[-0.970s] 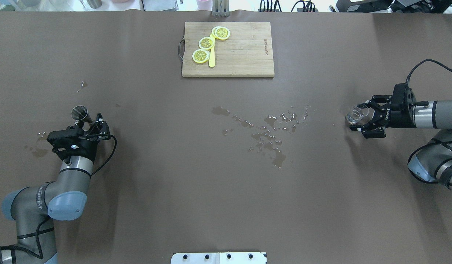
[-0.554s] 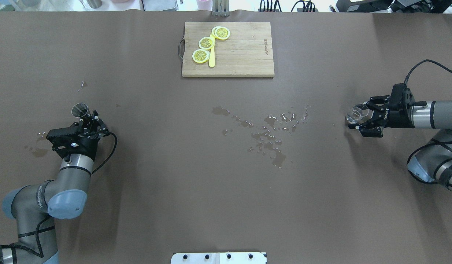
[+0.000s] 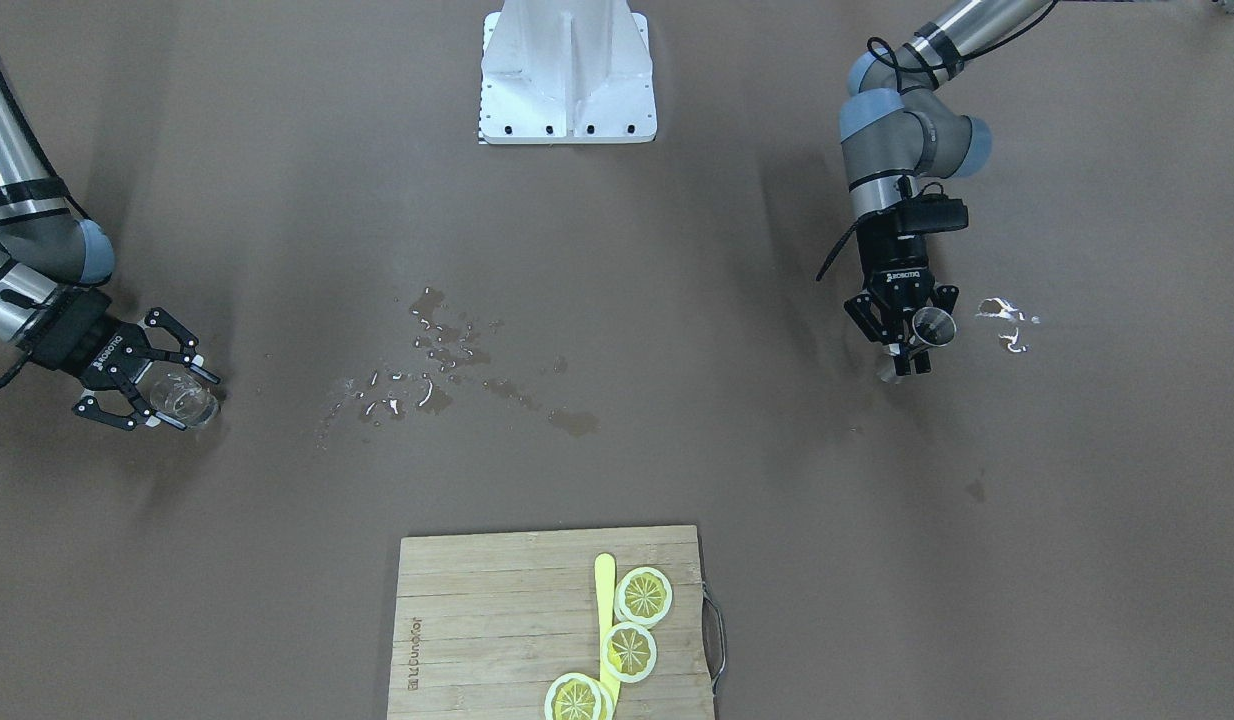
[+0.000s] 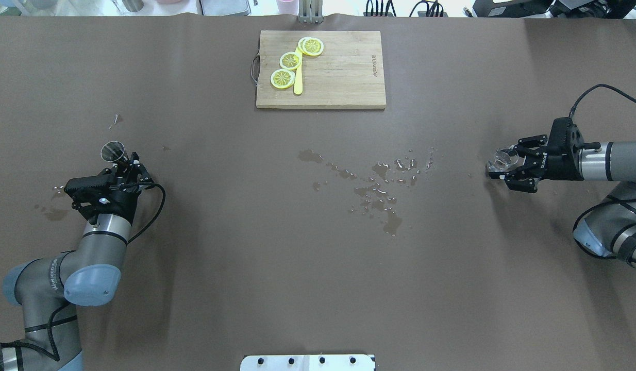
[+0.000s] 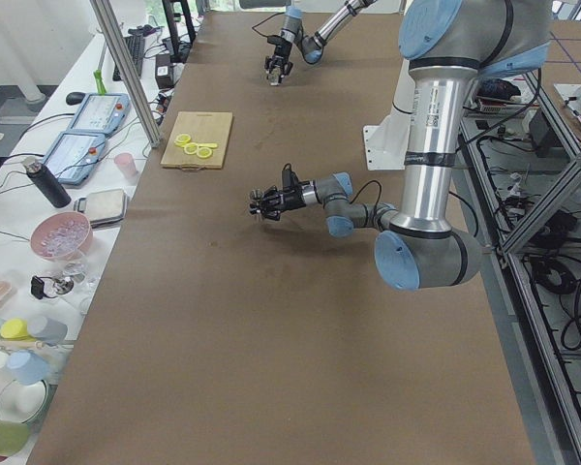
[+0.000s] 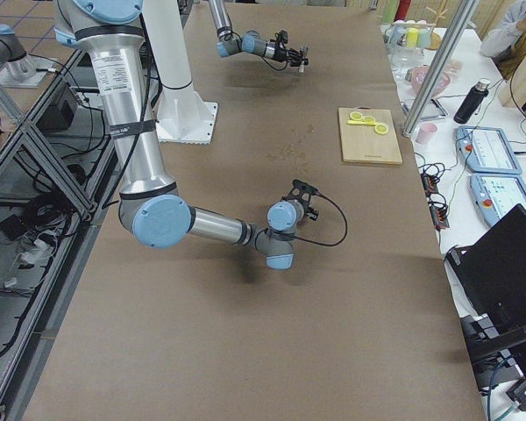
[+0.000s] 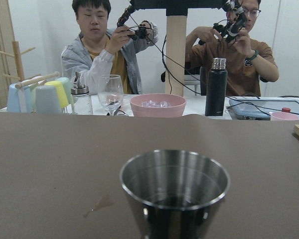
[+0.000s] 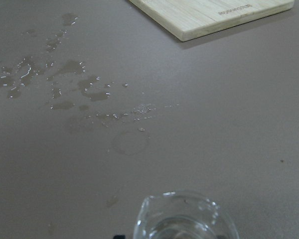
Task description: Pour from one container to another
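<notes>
A small steel jigger is held upright above the table's left side, with my left gripper shut on its waist. In the left wrist view its open cup fills the lower middle, a little dark liquid at the bottom. The front-facing view shows the jigger in the left gripper just above the brown table. At the right side, my right gripper is closing on the small clear glass, which is low over the table. That glass holds clear liquid; it shows again as the glass.
A wooden cutting board with lemon slices and a yellow stick lies at the far middle. A spill of water spreads over the table's centre. Small wet spots lie beside the jigger. The white robot base stands at the near edge.
The left arm has moved up with what it holds. The left gripper and jigger have shifted slightly away from the robot; the right gripper and glass have barely moved sideways.
</notes>
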{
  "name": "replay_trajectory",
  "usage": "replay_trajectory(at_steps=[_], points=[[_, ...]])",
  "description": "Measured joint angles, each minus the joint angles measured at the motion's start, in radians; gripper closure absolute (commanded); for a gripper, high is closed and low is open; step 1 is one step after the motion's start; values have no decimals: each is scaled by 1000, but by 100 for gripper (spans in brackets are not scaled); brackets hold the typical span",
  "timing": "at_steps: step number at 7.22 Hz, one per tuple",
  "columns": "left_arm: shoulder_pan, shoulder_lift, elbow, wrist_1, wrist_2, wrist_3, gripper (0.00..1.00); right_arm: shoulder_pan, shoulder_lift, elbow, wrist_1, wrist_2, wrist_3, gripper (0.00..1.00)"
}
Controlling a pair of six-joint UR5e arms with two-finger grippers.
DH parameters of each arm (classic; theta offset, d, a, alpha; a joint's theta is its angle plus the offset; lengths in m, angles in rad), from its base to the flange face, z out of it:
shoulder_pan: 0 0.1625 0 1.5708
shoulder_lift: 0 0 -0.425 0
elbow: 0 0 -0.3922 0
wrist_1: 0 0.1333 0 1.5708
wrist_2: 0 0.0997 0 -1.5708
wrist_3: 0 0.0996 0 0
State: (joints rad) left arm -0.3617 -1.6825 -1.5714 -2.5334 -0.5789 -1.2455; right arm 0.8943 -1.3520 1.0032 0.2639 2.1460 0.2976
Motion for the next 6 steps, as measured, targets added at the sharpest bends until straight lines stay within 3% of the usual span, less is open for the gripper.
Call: replay_trajectory(at_steps=[2,4,6], points=[[-78,-19,5,-164,-129,235,100,0,-1,-1,1,1,0,44],[-147,-134,9,-264,-283,484,100,0,-1,-2,1,1,0,56],[-194,-196,9,-290,-471,593,100,1,-1,0,1,1,0,77]])
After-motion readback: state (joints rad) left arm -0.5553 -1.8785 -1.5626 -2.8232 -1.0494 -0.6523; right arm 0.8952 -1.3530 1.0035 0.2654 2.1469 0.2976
